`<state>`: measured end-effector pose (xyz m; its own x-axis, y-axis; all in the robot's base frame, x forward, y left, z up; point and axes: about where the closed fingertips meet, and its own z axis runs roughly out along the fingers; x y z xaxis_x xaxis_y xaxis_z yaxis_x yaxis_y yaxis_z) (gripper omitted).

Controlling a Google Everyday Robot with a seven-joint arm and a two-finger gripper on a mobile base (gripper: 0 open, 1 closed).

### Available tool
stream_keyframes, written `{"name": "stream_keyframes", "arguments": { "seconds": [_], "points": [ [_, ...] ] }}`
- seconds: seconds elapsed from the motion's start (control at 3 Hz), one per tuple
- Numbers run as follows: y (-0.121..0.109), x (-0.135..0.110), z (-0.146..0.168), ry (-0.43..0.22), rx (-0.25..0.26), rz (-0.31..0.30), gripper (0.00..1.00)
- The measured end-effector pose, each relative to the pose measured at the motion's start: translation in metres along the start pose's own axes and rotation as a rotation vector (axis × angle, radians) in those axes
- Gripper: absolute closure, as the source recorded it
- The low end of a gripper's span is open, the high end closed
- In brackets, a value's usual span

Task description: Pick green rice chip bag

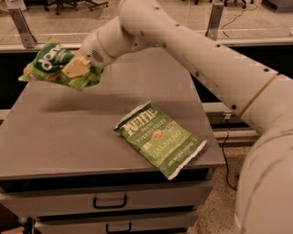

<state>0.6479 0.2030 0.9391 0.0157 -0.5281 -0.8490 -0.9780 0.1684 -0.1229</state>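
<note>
Where the scene comes nearest to us, we see the front of the grey flat-topped bench [68,137], with two grey drawers under its top. The upper drawer [151,201] carries a dark loop handle, and the lower drawer [68,226] is cut off by the bottom edge. At the near right, the robot's bulky white arm [206,55] rises from the corner and stretches across the bench to the far left.

On the bench top, towards its near right corner, lies a flat green Kettle-brand jalapeño potato chip bag [158,139], face up and set at a slant, its near end reaching the front edge. A thin black cable [226,151] hangs beside the bench on the right, above speckled floor.

Farther back and to the left, the gripper [73,73] sits at the end of the arm, above the far left part of the bench. We see it closed on the green rice chip bag [48,59] with white lettering, one tan finger [74,67] pressed across the bag's crumpled right side. The bag is in the air, clear of the bench and tilted, and a soft shadow lies on the top below it.

Beyond the bench, we make out slanted metal posts [18,23], and past them pale floor and the feet of office chairs [68,4].
</note>
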Motion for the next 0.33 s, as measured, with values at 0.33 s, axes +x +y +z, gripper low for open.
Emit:
{"name": "stream_keyframes", "arguments": {
  "seconds": [0.33],
  "points": [
    [-0.0042,0.0007,-0.0105,-0.012,0.012,-0.033,1.0]
  ]
}}
